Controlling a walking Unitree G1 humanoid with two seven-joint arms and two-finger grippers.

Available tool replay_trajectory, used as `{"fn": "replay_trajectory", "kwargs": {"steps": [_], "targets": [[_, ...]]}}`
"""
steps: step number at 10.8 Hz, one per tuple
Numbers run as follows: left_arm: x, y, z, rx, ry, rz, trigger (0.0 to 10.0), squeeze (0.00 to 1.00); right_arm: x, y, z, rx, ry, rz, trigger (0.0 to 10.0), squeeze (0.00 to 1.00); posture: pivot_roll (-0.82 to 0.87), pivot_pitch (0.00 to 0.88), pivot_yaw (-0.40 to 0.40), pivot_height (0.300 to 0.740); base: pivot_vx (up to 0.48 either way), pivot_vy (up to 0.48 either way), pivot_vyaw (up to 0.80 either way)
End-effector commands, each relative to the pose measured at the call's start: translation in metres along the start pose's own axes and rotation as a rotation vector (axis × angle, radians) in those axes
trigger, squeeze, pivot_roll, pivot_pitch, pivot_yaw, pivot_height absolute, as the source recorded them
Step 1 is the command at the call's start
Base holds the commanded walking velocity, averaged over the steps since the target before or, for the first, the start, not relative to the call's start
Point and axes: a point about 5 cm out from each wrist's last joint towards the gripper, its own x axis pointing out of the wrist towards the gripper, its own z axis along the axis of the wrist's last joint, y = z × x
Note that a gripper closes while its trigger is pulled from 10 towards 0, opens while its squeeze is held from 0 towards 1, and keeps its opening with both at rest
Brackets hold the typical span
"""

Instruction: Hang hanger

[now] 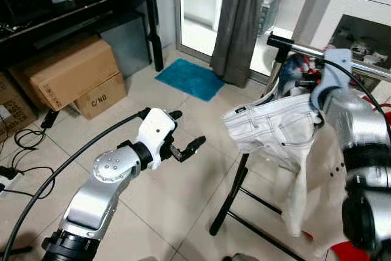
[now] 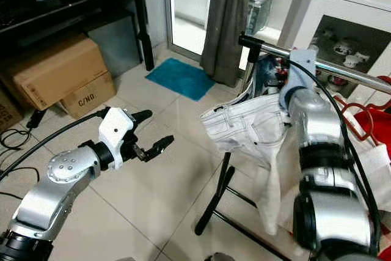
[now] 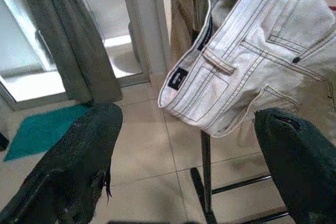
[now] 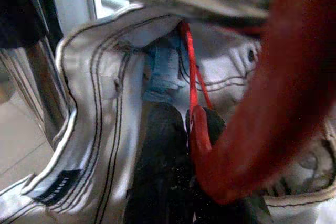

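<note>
Red plastic of the hanger (image 4: 220, 145) sits closest in the right wrist view, pinched between the closed jaws of the right gripper (image 4: 181, 129), just under the silver rail (image 1: 342, 59) of the clothes rack (image 1: 241, 194). White jeans (image 1: 275, 128) hang from the hanger and drape beside the rack's black legs. Left gripper (image 1: 186, 132) hovers over the tiled floor (image 1: 183, 175), jaws spread and holding nothing, well apart from the jeans. Cardboard boxes (image 1: 73, 77) and a teal mat (image 1: 189, 79) lie behind it.

red hanger (image 4: 197, 124) — inside white jeans (image 1: 275, 126), at rail (image 1: 342, 59)
</note>
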Motion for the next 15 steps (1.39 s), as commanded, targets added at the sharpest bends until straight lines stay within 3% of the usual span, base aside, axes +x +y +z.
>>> {"fn": "replay_trajectory", "kwargs": {"steps": [1,3,5,7,11,15], "targets": [[0.000,0.004,0.002,0.005,0.001,0.022,10.0,0.14,-0.005,0.002,0.025,0.003,-0.135,0.013,0.0,0.00,-0.07,0.000,0.016,0.740,0.000,0.000,0.00],[0.000,0.004,-0.004,0.012,0.030,0.060,10.0,0.00,-0.017,0.006,0.025,0.003,-0.193,0.018,0.0,0.00,-0.07,0.000,0.014,0.740,0.000,0.000,0.00],[-0.002,0.006,-0.008,0.042,0.041,0.103,10.0,0.00,-0.029,0.010,0.022,0.028,-0.251,0.030,0.0,0.00,-0.07,0.000,0.021,0.740,0.000,0.000,0.00],[-0.002,0.011,-0.008,0.033,0.018,0.165,10.0,0.00,-0.043,0.023,0.002,-0.001,-0.240,0.063,0.0,0.00,-0.08,0.000,0.031,0.740,0.000,0.000,0.00],[-0.005,0.004,-0.016,0.012,0.038,0.162,10.0,0.00,-0.068,0.032,-0.024,0.032,-0.209,0.020,0.0,0.00,-0.08,0.000,0.028,0.740,-0.124,0.000,0.00],[-0.006,0.003,-0.017,0.013,0.042,0.169,10.0,0.00,-0.080,0.042,-0.042,0.025,-0.154,0.044,0.0,0.00,-0.08,0.000,0.018,0.740,-0.266,0.000,0.00]]}}
